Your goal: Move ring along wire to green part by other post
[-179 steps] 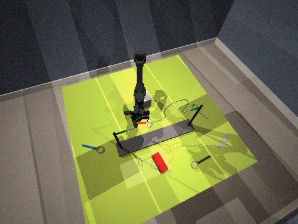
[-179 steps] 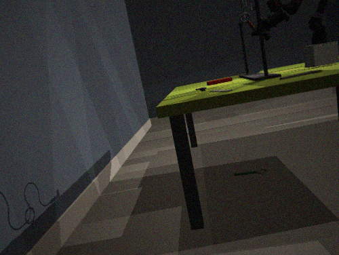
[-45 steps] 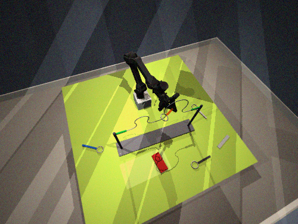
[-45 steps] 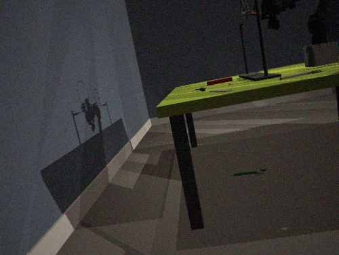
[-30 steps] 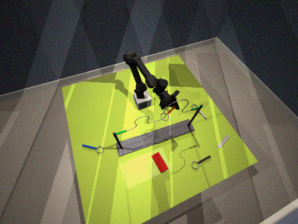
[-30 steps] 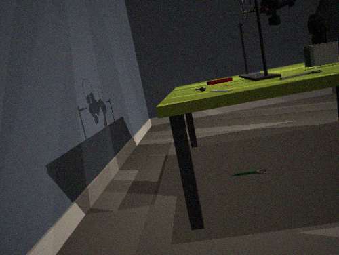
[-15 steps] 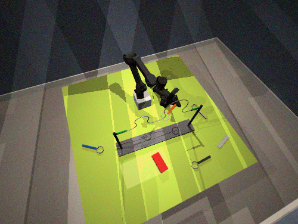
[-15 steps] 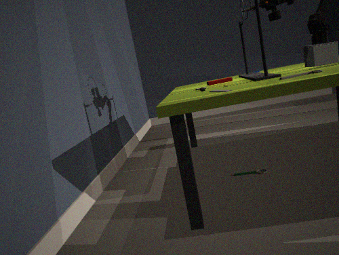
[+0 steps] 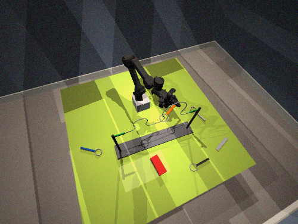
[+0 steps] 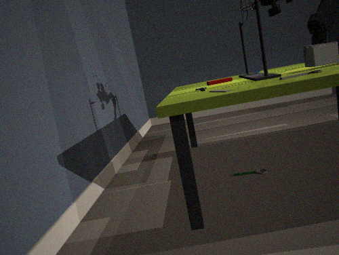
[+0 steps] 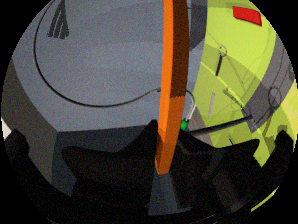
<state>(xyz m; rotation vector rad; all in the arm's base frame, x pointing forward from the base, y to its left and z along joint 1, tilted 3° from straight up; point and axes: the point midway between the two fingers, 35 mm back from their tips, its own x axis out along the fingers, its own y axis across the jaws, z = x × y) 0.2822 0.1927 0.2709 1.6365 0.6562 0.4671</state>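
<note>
The orange handle (image 9: 170,110) (image 11: 172,65) is held in my gripper (image 9: 175,104) (image 11: 158,124), which is shut on it. The ring (image 9: 164,121) is around the thin grey wire (image 9: 153,124) (image 11: 102,106), right of its middle in the top view; whether they touch is too small to tell. One green part (image 9: 120,134) is beside the left post (image 9: 117,143); the other green part (image 9: 193,111) (image 11: 185,124) is beside the right post (image 9: 193,118) (image 11: 220,127). The ring is out of the wrist view, and is not clear in the exterior view.
A dark base plate (image 9: 137,142) carries the posts. A red block (image 9: 158,165) (image 10: 220,81) (image 11: 247,15), a blue-handled ring (image 9: 87,149), a black-handled ring (image 9: 203,162) and a grey bar (image 9: 222,144) lie on the table. A light-handled ring lies beyond the right post.
</note>
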